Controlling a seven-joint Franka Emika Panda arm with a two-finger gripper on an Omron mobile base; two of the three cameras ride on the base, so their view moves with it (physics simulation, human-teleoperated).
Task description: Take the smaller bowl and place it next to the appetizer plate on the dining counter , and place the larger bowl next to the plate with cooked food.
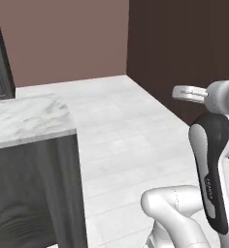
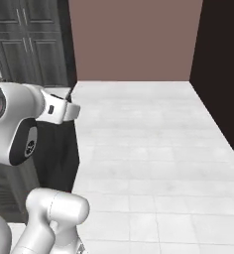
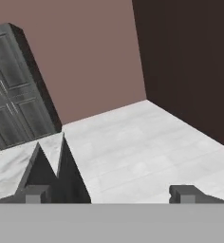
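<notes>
Hand view: the gripper (image 3: 111, 193), jaws spread wide and empty, faces bare floor (image 3: 147, 142) past the end corner of the dining counter (image 3: 9, 163); neither bowl is in hand, so both placements apparently remain undone.

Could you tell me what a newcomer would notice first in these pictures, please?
The white robot arm rising in the foreground, and beside it the end of the dining counter with its marble top and dark wood-grain front. Beyond lie pale floor tiles and tall dark cabinet doors.
</notes>
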